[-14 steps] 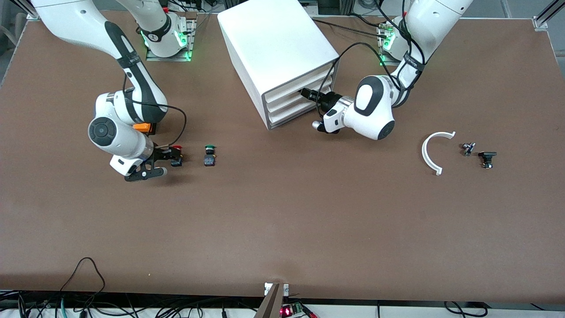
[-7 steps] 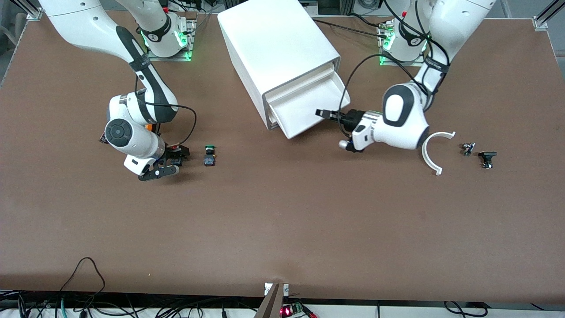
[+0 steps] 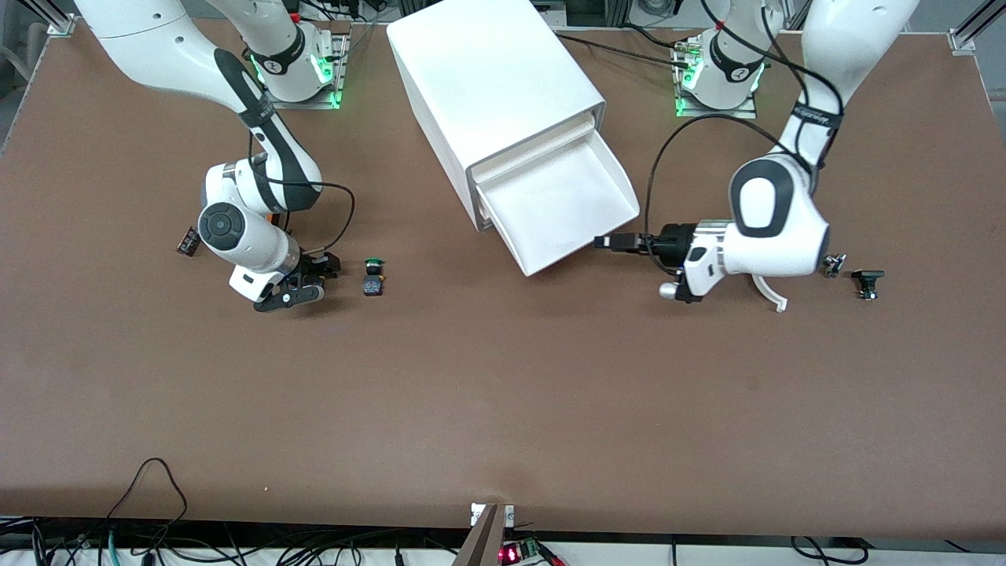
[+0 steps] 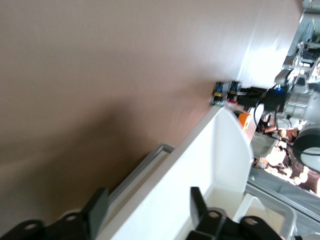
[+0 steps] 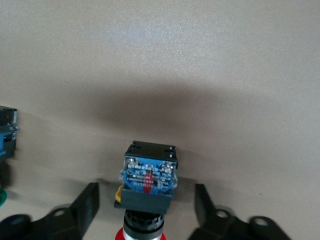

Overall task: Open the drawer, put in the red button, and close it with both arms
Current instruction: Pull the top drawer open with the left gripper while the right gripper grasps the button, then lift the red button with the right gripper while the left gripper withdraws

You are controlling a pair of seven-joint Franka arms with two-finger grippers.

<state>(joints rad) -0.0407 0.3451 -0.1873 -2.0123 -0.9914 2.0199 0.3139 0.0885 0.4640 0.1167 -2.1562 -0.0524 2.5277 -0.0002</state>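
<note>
The top drawer (image 3: 562, 206) of the white cabinet (image 3: 487, 79) stands pulled well out and holds nothing. My left gripper (image 3: 603, 241) is at the drawer's front wall. In the left wrist view the left gripper (image 4: 147, 195) is open, with that white wall (image 4: 200, 165) between its fingers. The red button (image 5: 147, 182) lies on the table between the open fingers of my right gripper (image 5: 146, 189). In the front view the right gripper (image 3: 314, 277) is low at the table and covers the button. The green button (image 3: 374, 277) lies just beside it.
A small black part (image 3: 187, 240) lies toward the right arm's end. A white curved piece (image 3: 774, 299) and two small dark parts (image 3: 833, 265) (image 3: 867, 281) lie toward the left arm's end. An orange box (image 4: 244, 120) shows in the left wrist view.
The left gripper has drawn the top drawer out of the cabinet toward the front camera. The right gripper has come down so its fingers stand around the red button.
</note>
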